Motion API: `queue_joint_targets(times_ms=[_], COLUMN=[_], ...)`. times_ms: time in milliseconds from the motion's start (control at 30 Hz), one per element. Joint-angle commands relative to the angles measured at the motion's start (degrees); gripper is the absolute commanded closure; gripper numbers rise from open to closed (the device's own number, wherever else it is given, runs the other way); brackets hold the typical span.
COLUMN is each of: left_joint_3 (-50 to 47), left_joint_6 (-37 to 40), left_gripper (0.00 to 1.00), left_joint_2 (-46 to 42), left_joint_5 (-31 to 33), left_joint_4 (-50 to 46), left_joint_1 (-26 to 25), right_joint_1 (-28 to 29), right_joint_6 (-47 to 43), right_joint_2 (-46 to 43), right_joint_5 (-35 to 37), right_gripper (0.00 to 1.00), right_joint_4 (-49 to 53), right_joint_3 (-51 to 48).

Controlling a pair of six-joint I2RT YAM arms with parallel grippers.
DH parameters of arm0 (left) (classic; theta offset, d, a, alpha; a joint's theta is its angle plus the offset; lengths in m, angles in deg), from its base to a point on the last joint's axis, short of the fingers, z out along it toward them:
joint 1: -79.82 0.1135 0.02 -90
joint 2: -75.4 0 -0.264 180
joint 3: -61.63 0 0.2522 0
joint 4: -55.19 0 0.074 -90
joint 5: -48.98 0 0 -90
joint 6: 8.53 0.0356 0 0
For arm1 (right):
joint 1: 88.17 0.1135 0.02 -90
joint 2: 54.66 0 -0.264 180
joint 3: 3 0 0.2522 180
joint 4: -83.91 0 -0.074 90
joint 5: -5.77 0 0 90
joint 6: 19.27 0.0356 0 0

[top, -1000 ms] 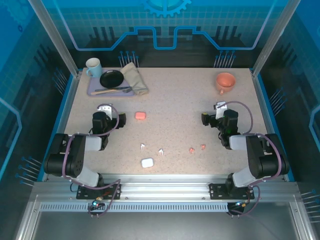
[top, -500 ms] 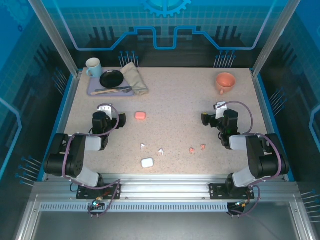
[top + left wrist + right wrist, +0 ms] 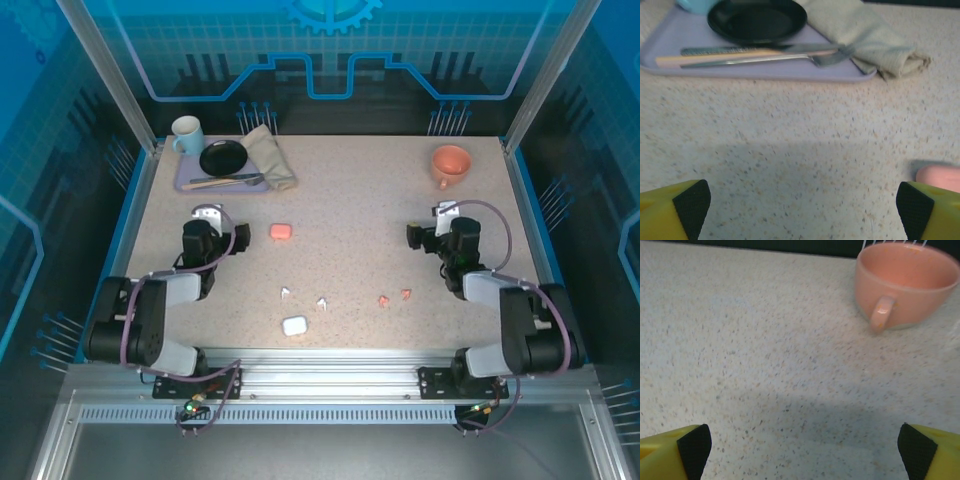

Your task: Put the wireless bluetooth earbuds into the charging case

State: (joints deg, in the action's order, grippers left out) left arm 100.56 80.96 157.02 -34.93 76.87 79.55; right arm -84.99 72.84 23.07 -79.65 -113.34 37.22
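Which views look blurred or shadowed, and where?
Left wrist: the tray is slightly blurred, and a soft wide shadow darkens the near table. Right wrist: the pink cup is soft, with a similar shadow nearer the camera. Top external: even light, sharp.

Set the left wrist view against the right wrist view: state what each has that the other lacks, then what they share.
Left wrist view: a lavender tray carrying a black plate and a fork, a folded cloth at its right end, and the pink charging case at the right edge.
Right wrist view: a pink cup, handle toward the camera.
Shared: the speckled table and an open, empty tool, the left tool and the right tool.
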Motion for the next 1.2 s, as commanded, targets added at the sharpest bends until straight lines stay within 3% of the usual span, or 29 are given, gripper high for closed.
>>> queue_joint_targets(times_ms=[0, 100, 133, 233, 333, 533, 733, 867, 1167], left_joint_3=[5.0, 8.9, 10.1, 14.8, 18.8, 22.3, 26.4, 31.1, 35.7], left_joint_6=[-4.5, -10.1, -12.0, -19.6, -26.2, -34.0, -35.6, -34.4, -33.9], left_gripper=[0.01, 0.01, 0.01, 0.01, 0.01, 0.01, 0.01, 0.01, 0.01], left_joint_2=[-5.8, -9.9, -11.0, -13.7, -14.9, -15.4, -13.0, -9.0, -2.8], left_joint_5=[5.8, 7.3, 7.0, 6.2, 4.3, -1.0, -2.4, -2.2, -5.6], left_joint_4=[-11.6, -22.5, -25.4, -37.4, -48.4, -58.0, -60.5, -62.8, -62.8], left_joint_1=[-0.4, -0.6, -0.6, -0.9, -1.0, -1.1, -1.0, -0.5, 3.7], right_joint_1=[-1.4, -2.1, -3.0, -3.3, 1.2, 17.8, 42.4, 55.3, 66.7], right_joint_6=[7.6, 27.1, 29.9, 26.4, 23.6, 31.5, 47.2, 55.5, 58.4], right_joint_2=[-6.3, -6.7, -5.5, -2.0, -2.8, -4.6, 0.1, 9.5, 33.0], right_joint_5=[2.7, 13.8, 13.2, 6.9, 2.1, -2.1, 3.7, 7.9, 8.1], right_gripper=[0.00, 0.00, 0.00, 0.00, 0.05, 0.13, 0.14, 0.13, 0.11], right_joint_4=[18.0, 43.2, 48.7, 59.6, 66.3, 76.4, 79.9, 84.3, 90.5], right_joint_3=[7.7, 18.5, 21.5, 29.5, 32.3, 33.1, 36.1, 43.9, 64.7])
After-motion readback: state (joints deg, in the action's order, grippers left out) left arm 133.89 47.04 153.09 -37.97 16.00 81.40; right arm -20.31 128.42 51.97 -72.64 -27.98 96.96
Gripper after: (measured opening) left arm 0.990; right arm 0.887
